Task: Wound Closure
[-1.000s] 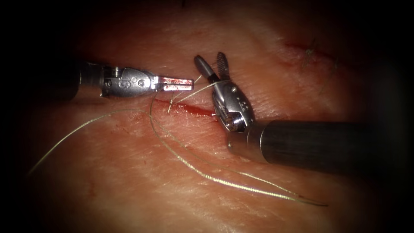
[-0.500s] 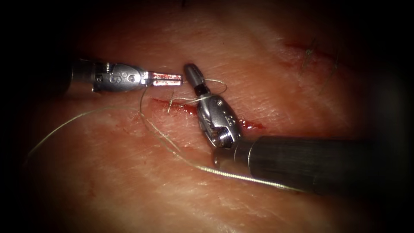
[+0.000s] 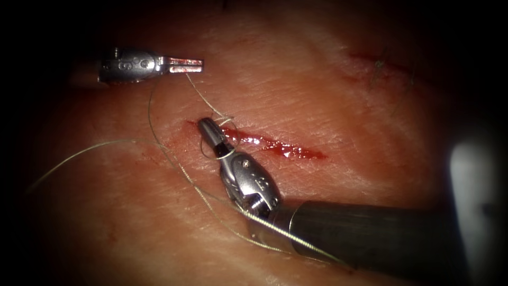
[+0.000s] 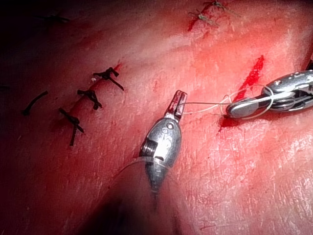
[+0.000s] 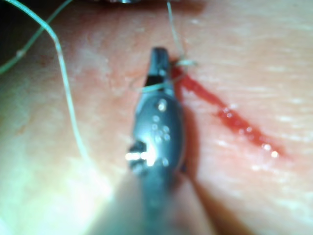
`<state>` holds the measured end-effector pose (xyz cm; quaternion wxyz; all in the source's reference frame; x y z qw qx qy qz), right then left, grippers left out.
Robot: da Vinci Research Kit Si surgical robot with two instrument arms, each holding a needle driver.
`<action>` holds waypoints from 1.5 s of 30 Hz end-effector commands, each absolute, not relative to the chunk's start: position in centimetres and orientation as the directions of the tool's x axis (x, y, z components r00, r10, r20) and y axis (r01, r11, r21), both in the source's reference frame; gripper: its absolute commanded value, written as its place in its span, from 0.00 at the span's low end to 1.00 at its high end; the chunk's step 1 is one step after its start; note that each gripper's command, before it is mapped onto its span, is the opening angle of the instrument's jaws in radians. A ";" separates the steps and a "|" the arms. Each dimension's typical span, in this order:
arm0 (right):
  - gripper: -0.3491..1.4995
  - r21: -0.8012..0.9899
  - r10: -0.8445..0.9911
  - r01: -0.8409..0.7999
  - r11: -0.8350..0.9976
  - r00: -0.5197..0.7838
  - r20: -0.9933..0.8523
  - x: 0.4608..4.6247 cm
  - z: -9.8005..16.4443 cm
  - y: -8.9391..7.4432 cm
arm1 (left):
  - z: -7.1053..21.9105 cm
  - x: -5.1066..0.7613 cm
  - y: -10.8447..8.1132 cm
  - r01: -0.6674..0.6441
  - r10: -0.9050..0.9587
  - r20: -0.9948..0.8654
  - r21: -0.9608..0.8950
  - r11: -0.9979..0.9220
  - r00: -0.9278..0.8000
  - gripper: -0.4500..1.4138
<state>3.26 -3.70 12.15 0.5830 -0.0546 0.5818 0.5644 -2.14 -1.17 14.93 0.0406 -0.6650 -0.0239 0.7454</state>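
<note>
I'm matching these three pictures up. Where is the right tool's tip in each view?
Endoscope view: the right tool lies left of centre, its shut tip at the left end of the cut, thread looped round it.
Left wrist view: the right tool lies beyond the left tool, thread strung between them.
Right wrist view: the right tool points at the cut's end.
Shared landmark: the cut's red line.
</note>
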 end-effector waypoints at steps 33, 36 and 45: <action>0.00 0.625 0.668 -0.650 0.432 -0.235 -0.706 3.21 11.8 -4.4 | 15.3 -1.84 0.0 -0.104 0.128 -0.978 -0.112 -0.988 -0.163 0.00; 0.00 0.626 0.669 -0.647 0.435 -0.232 -0.706 3.21 11.8 -4.4 | 15.3 -1.82 0.1 -0.112 0.123 -0.978 -0.105 -0.988 -0.169 0.00; 0.00 0.630 0.676 -0.640 0.439 -0.226 -0.701 3.12 11.9 -4.6 | 15.4 -1.97 0.5 -0.150 0.120 -0.974 -0.092 -0.984 -0.190 0.00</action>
